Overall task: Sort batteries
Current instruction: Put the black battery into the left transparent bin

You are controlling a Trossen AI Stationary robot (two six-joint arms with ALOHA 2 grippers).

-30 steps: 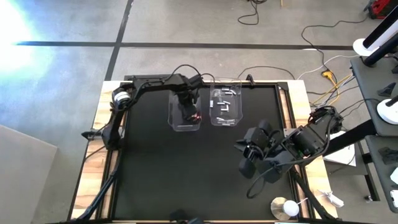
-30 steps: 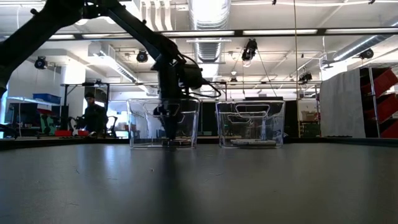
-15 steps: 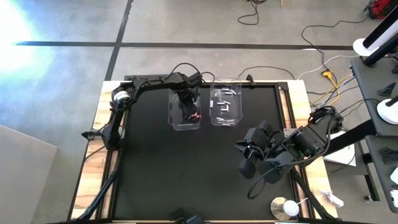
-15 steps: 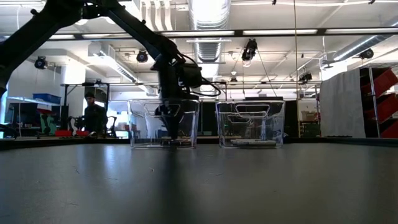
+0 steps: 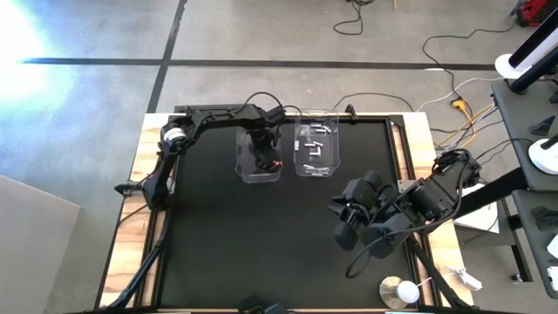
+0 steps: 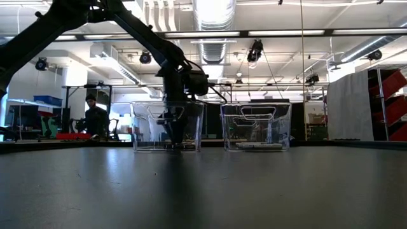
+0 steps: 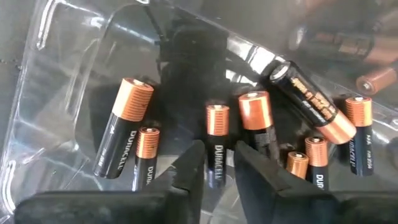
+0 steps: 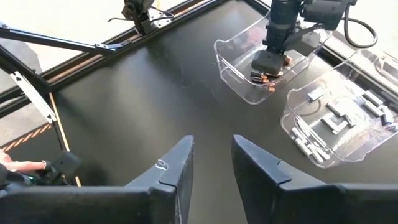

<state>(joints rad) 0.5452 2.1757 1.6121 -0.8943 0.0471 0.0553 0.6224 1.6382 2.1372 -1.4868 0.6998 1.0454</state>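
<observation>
Dark batteries: a cluster of copper-topped batteries (image 7: pixel 217 140) lies flat on the floor of the left tub (image 5: pixel 245 166), packed close, some touching.
Pale batteries: the white and silver batteries (image 8: pixel 339 124) sit apart in the right tub (image 5: pixel 332 153), so the split looks made by kind.
Left gripper: the left gripper (image 7: pixel 216 167) is down inside the left tub, its fingers a narrow gap apart and straddling one dark battery without visibly clamping it; I judge it is letting go, or lining up on that cell.
Why so low: dipping to the tub floor puts a round cell down where it cannot roll off.
Right gripper: the right gripper (image 8: pixel 211 163) waits over the bare counter (image 5: pixel 261 244) near its right edge, partly open, nothing between its fingers.
In the way: tub walls hem the left gripper in, and neighbouring cells crowd its fingers.
Beyond: a person (image 6: pixel 95 117) stands in the room behind the counter, well clear.
</observation>
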